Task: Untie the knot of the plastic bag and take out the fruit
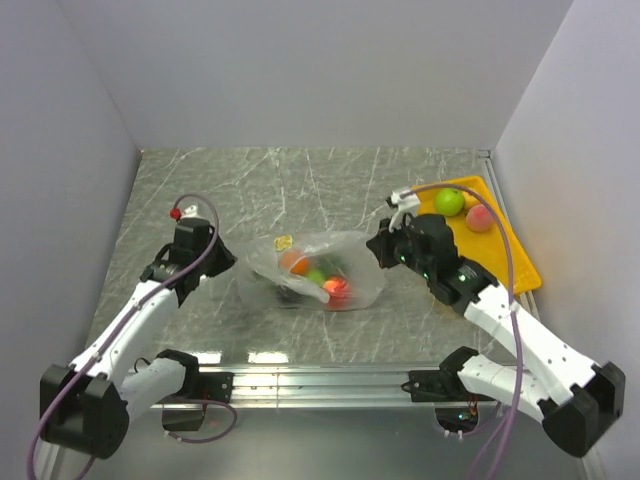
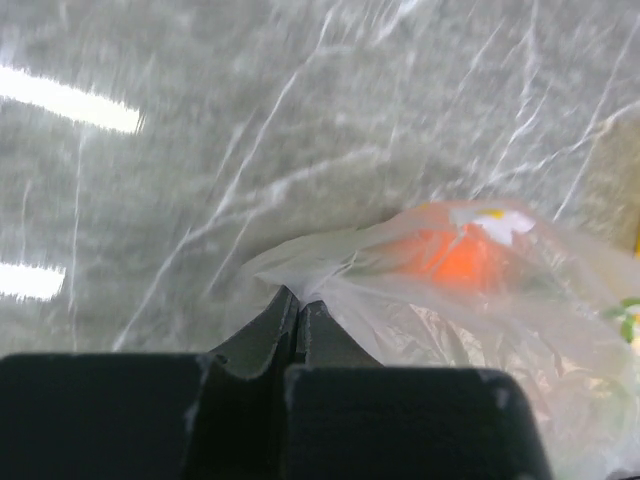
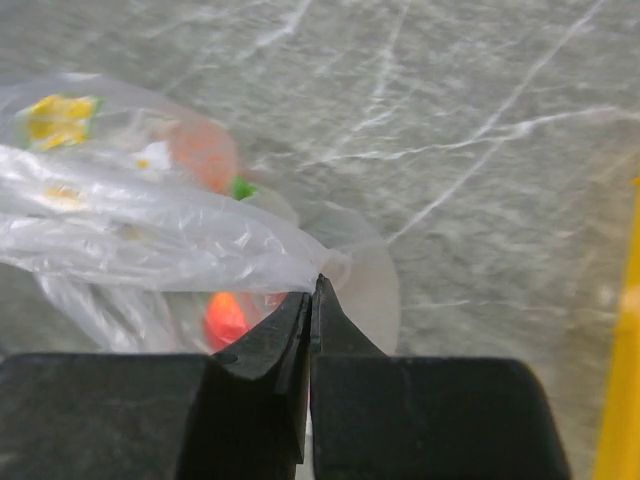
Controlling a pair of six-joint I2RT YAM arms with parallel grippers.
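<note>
Fruit (image 1: 297,263) sits bunched inside the plastic bag (image 1: 345,250), which lies in the middle of the counter (image 1: 250,190). I cannot make out the knot. At the bag's left edge the left claw (image 2: 298,305) is pressed together on a fold of film, and the right claw (image 3: 312,298) pinches the film at the opposite edge. This is probably so the two can draw the film apart and open the neck. At the right, the yellow tray (image 1: 520,262) holds a green fruit (image 1: 449,201) and a pink one (image 1: 480,217), so it looks like the place for whatever comes out.
</note>
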